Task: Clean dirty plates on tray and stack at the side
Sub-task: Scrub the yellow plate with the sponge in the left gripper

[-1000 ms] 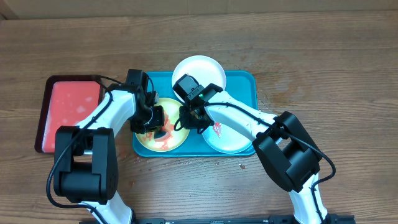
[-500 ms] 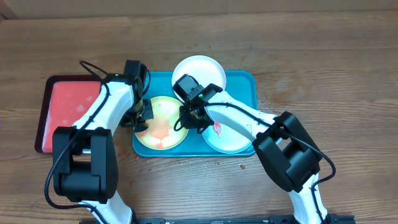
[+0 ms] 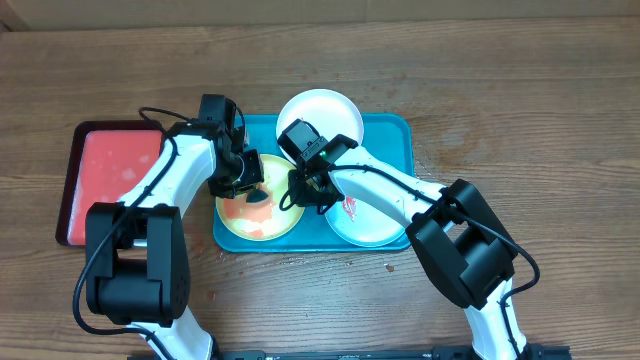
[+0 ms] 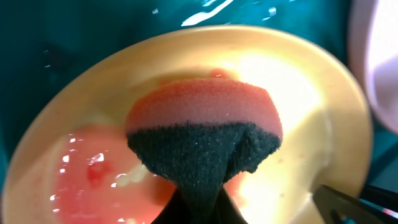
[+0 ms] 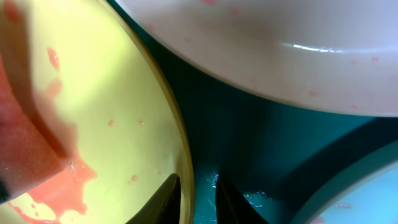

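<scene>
The yellow-green plate [image 3: 262, 212] lies at the left of the turquoise tray [image 3: 392, 132], smeared with red-orange sauce. My left gripper [image 3: 247, 186] is shut on a sponge [image 4: 205, 134], orange with a dark scouring side, pressed onto this plate [image 4: 305, 87]. My right gripper [image 3: 300, 190] is part open over the plate's right rim [image 5: 180, 143], one finger on each side [image 5: 196, 193]. The white plate [image 3: 320, 112] leans over the tray's far rim. The light teal plate [image 3: 368, 220] lies at the right with a red smear.
A smaller red tray with a dark rim [image 3: 108, 170] lies on the wooden table left of the turquoise tray. A few red specks dot the table near the tray's front and right edges.
My left gripper swung with the sponge from the plate's middle out to its left rim, then back onto the plate. The right gripper and the plates have not moved.
</scene>
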Robot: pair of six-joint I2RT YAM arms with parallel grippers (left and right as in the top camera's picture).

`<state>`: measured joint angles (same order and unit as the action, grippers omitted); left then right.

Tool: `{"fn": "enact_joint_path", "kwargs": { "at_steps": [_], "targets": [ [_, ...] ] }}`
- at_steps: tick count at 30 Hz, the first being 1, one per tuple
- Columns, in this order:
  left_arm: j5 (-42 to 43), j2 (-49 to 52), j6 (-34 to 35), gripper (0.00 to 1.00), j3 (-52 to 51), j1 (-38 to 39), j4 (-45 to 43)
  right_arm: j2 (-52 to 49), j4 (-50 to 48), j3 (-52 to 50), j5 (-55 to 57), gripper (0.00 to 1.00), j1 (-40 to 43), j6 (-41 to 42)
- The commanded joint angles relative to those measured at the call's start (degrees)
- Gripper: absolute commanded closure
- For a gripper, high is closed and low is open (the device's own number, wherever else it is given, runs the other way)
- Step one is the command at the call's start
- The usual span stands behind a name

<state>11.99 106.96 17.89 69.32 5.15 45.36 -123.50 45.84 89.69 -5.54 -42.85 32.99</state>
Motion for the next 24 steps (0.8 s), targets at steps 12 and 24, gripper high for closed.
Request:
{"fn": "enact_joint_path", "kwargs": {
  "at_steps": [12,24],
  "targets": [
    [-3.85,6.95,-1.2,0.96,-0.63,-1.16,-3.45,-1.42,0.11,0.31,1.01,0.79,-0.26,-0.2],
    [-26.36,8.41,-1.14,0.96,1.29,-3.63,9.07,-1.42,0.66,0.31,1.03,0.79,-0.26,-0.39]
  ]
}}
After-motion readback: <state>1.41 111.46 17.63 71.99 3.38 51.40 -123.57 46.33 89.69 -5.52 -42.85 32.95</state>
